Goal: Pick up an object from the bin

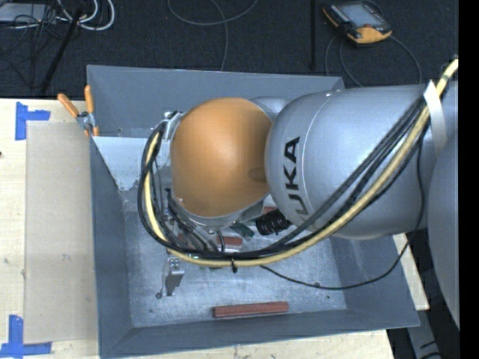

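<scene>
My gripper [174,277] reaches down below the arm's wrist over the left part of the bin floor, with its metal tip close to the floor. I see nothing held in it. A long reddish-brown bar [251,310] lies flat along the bin's near wall, to the right of the gripper and apart from it. Under the arm, a small black ribbed thing [270,223] and a small reddish piece [233,240] peek out near the middle of the bin.
The arm and its orange cover hang over the middle and right of the bin and hide what lies beneath. Bare floor shows around the gripper at the left and along the front.
</scene>
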Motion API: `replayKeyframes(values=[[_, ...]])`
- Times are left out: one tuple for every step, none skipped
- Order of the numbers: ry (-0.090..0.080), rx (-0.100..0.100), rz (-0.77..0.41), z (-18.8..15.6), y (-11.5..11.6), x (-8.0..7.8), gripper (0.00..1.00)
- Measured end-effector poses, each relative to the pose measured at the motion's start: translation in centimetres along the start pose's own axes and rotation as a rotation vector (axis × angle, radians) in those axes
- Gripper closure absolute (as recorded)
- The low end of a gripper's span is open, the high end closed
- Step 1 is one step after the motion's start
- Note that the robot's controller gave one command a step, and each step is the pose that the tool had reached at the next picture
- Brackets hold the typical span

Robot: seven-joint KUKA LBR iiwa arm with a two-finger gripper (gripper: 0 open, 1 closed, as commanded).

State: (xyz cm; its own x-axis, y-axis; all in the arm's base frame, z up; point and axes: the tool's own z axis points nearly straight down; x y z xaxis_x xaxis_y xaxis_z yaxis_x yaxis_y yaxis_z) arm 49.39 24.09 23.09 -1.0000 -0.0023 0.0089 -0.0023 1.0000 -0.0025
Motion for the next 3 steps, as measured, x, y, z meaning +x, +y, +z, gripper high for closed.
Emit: replayKeyframes(values=[[-0.007,-0.002,0.004,-0.4,-0.1,-0.2,0.0],[-0.016,-0.006,-0.006,4.2,-1.6,-4.8,0.0],[0.0,0.0,0.067,6.6,-7.2,-5.1,0.0]])
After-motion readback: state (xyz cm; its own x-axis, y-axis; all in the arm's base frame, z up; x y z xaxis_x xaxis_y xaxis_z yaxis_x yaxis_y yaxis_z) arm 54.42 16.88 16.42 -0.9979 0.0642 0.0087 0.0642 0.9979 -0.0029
